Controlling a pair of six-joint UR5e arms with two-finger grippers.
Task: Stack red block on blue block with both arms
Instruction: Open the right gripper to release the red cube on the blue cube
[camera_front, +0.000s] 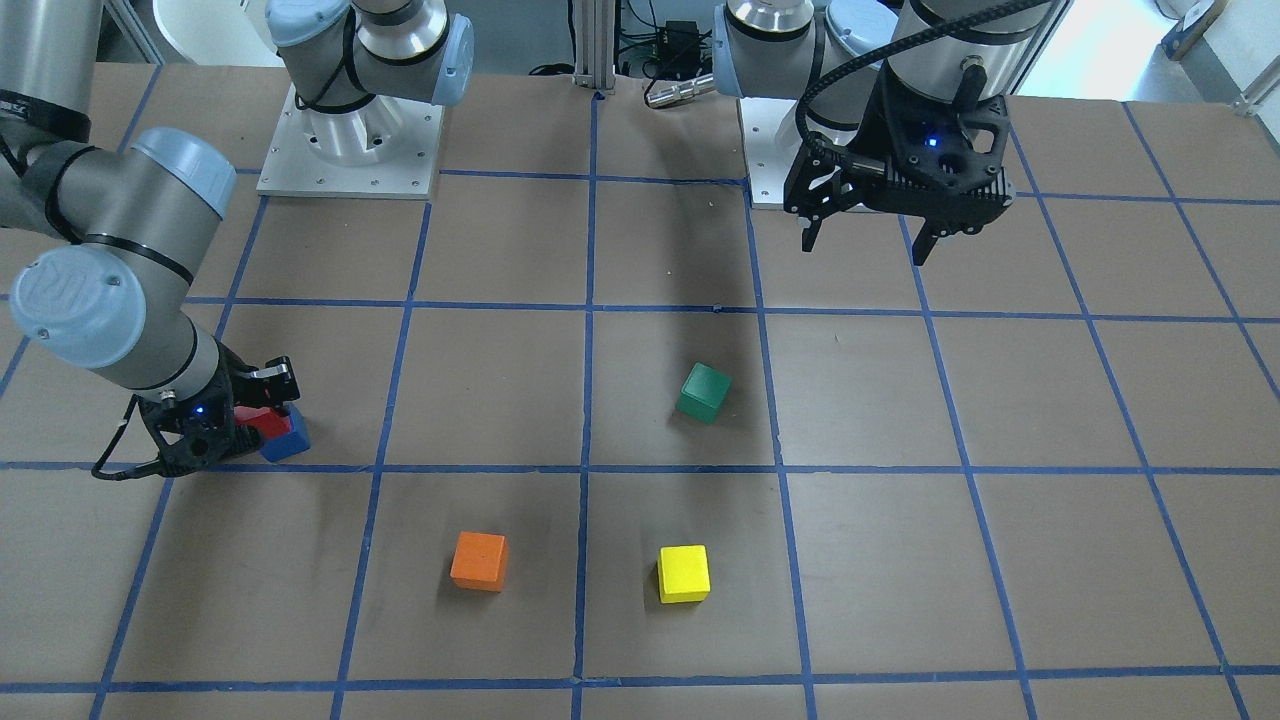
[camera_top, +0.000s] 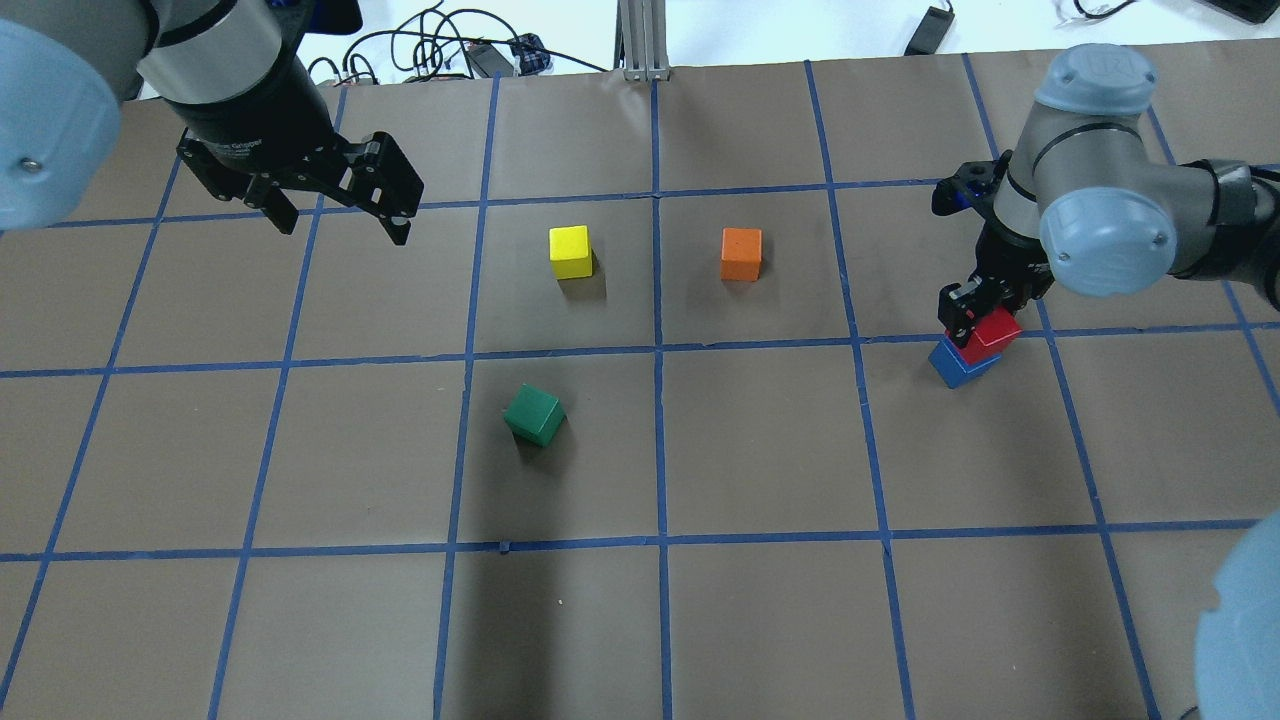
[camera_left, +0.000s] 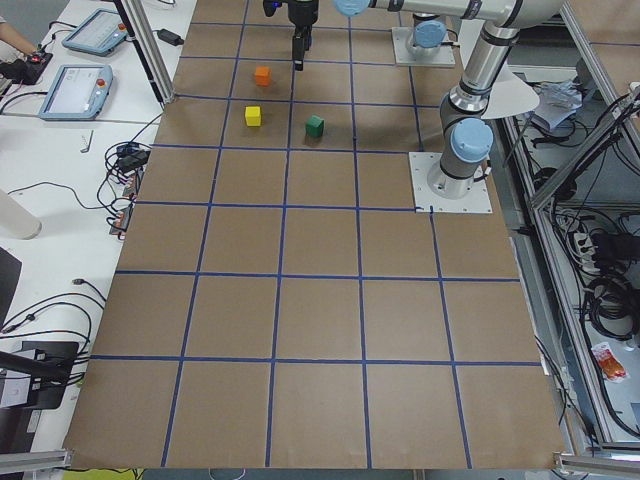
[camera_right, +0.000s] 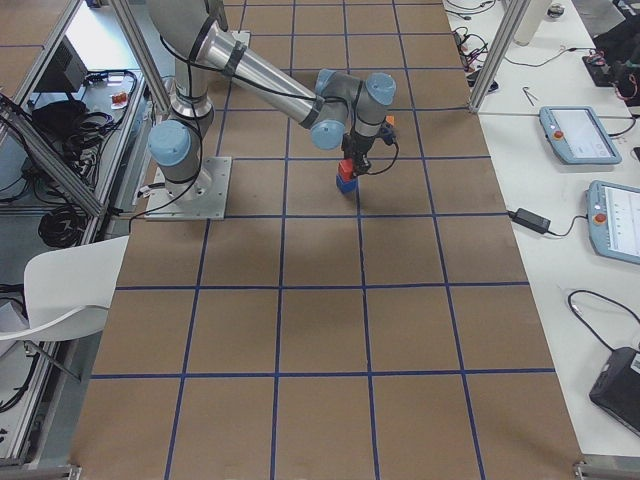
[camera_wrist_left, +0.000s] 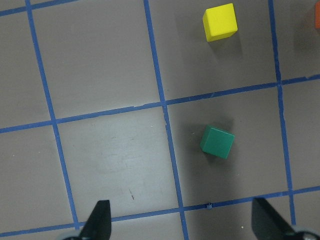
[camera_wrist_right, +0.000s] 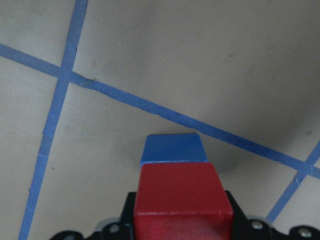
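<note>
In the front-facing view, the right gripper (camera_front: 262, 408) is clenching the small matte red cube (camera_front: 262, 422), which is resting on the small solid blue cube (camera_front: 289, 441) on the brown gridded counter (camera_front: 500, 400). In the overhead view, the left gripper (camera_top: 342, 230) is hovering released and empty, well apart from both cubes.

Left arm (camera_front: 950, 40) & right arm (camera_front: 120, 230): silver-grey tubes, light-blue round joint caps, black rings. Left gripper (camera_front: 865, 250), right gripper (camera_front: 255, 412): black, 2 fingers ea., blue LED. Black ribbed cable (camera_front: 850, 68) at left wrist. Square metal base plates (camera_front: 290, 172) w/ screws.
</note>
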